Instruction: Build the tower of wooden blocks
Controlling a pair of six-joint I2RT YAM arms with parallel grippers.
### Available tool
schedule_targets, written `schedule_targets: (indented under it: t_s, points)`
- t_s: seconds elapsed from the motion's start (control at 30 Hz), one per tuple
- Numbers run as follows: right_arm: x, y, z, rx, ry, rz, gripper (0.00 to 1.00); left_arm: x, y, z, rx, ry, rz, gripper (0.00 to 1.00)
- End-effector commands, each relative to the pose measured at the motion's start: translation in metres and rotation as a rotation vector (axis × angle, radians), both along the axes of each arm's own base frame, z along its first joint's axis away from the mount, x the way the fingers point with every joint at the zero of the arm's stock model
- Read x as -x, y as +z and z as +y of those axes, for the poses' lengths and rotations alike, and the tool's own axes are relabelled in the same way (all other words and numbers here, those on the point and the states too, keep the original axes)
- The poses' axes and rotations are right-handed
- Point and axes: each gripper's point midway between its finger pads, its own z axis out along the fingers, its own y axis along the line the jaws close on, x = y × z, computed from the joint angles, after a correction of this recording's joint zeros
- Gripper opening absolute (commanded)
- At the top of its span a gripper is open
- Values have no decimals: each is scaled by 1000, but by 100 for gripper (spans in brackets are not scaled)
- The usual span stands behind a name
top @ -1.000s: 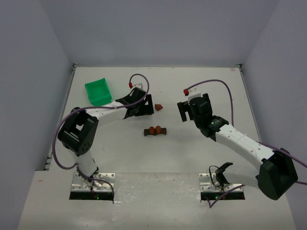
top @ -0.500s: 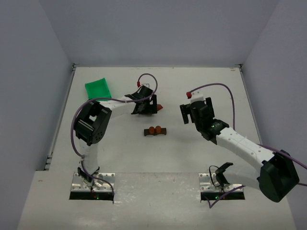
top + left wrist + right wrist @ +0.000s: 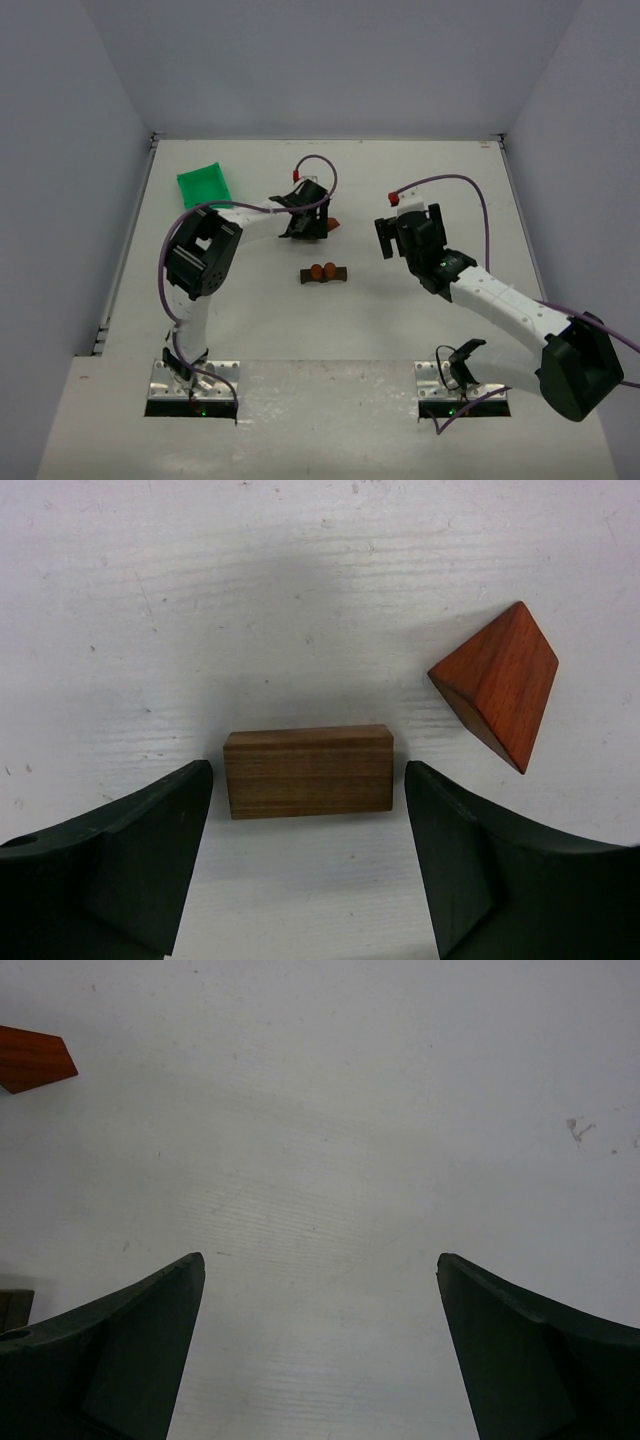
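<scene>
Left wrist view gives the close detail. A dark brown rectangular wooden block lies flat on the white counter, between the two black fingers of the left claw. The claw stands spread, with a thin gap to the block on each side. Near the block, on the right of that view, lies a reddish-orange wooden wedge, touching neither block nor claw.

Top external view cannot make out that block under the left claw, yet it alone shows the rest. Near the middle of the counter lies a dark brown flat wooden plank with two reddish-orange rounded wooden pieces side by side on it. The wedge lies just beyond the plank, toward the far edge.

Right wrist view shows the right claw spread wide over bare counter. A corner of the wedge shows at its upper left, and a dark sliver at the left edge that I cannot identify.

Counted: one block, one wedge, one plank, two rounded pieces.

One green plastic bin sits toward the far left corner. Only its own green floor and walls show.
</scene>
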Motion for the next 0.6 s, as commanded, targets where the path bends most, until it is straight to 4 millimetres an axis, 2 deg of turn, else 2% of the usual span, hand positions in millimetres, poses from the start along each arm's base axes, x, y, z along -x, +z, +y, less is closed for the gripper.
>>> schedule_targets:
  t_s: [0.0, 0.1, 0.17, 0.2, 0.27, 0.43, 0.57]
  points:
    - [-9, 12, 0, -28, -33, -68, 99, -6, 9, -10, 4, 2, -31, 66]
    - [-9, 11, 0, -27, -35, -66, 99, -6, 13, -12, 8, 10, -36, 53]
    - [-9, 11, -1, -27, -38, -67, 99, -5, 16, -13, 15, 17, -40, 40]
    - [-8, 11, -1, -28, -40, -67, 99, -5, 18, -13, 17, 17, -43, 38]
    - [-7, 8, -1, -33, -38, -62, 99, -4, 23, -13, 14, 31, -53, 22]
    - [-5, 7, 1, -51, -27, -65, 99, -2, 44, -16, 36, 34, -91, 17]
    - [-4, 6, 3, -64, -18, -65, 99, 4, 79, -13, 85, 94, -137, 15]
